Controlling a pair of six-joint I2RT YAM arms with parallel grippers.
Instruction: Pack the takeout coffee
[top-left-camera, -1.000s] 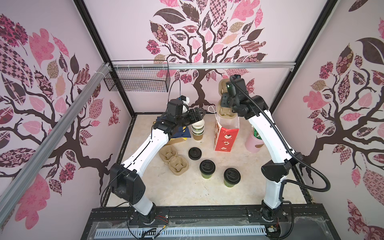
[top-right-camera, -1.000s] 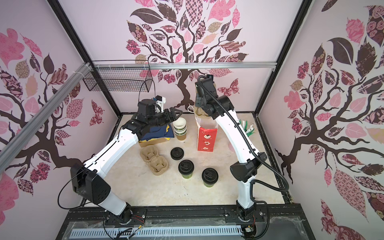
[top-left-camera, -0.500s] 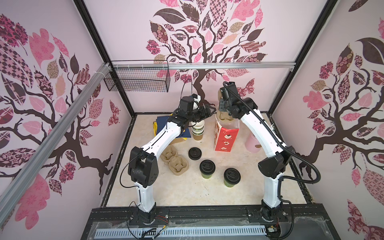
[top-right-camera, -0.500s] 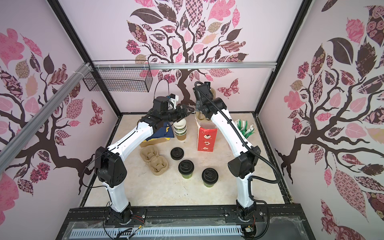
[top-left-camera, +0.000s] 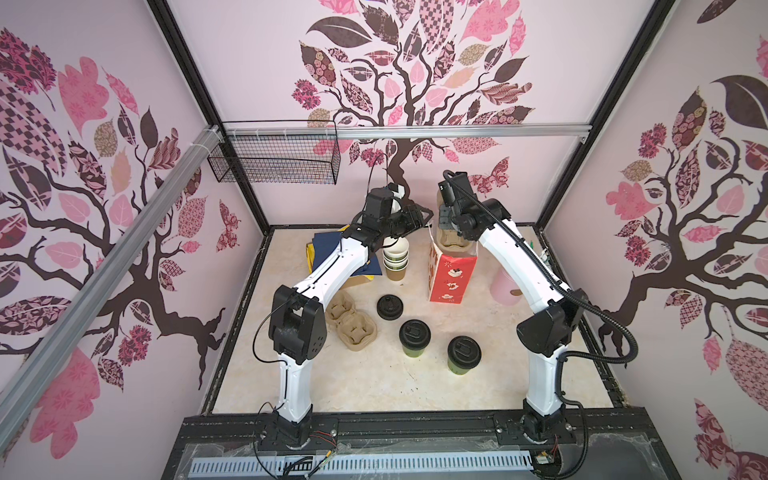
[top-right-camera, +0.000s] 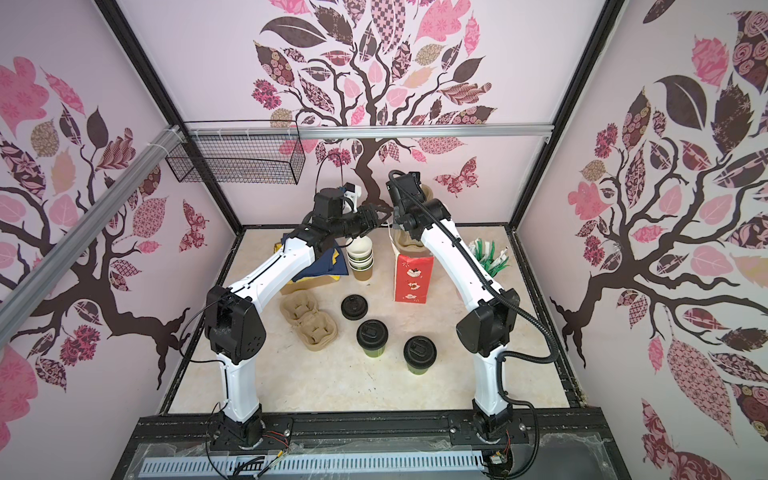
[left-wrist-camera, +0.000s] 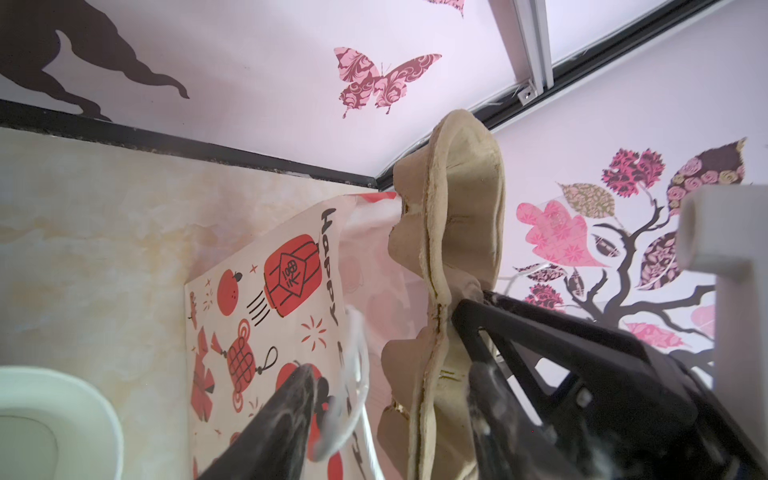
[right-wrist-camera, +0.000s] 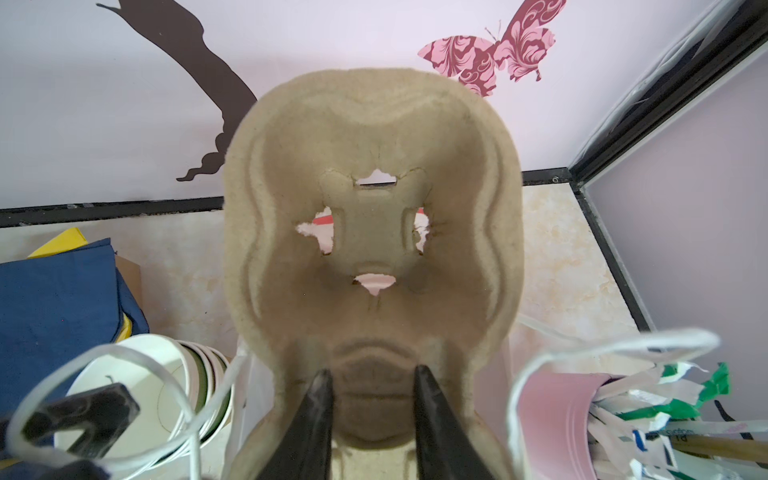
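The takeout coffee, two green cups with black lids (top-left-camera: 414, 338) (top-left-camera: 464, 355), stands on the table's front middle in both top views, away from both grippers. A red printed paper bag (top-left-camera: 451, 276) (left-wrist-camera: 257, 291) stands open at the back. My right gripper (right-wrist-camera: 374, 399) is shut on a brown pulp cup carrier (right-wrist-camera: 374, 145) (left-wrist-camera: 457, 232), held upright in the bag's mouth. My left gripper (left-wrist-camera: 390, 399) (top-left-camera: 419, 216) is open at the bag's rim. One of its fingers (left-wrist-camera: 291, 415) is at the white handle loop, and the carrier's edge lies beyond its fingertips.
A stack of paper cups (top-left-camera: 395, 257) stands left of the bag, with blue cloth (top-left-camera: 332, 249) behind my left arm. A loose black lid (top-left-camera: 390, 307) and more pulp carriers (top-left-camera: 351, 324) lie in the middle. A pink holder (top-left-camera: 505, 286) with packets (top-right-camera: 488, 257) is at the right.
My left gripper has swung right from above the cup stack to the bag's rim and its jaws have narrowed. The right gripper has sunk a little with the carrier.
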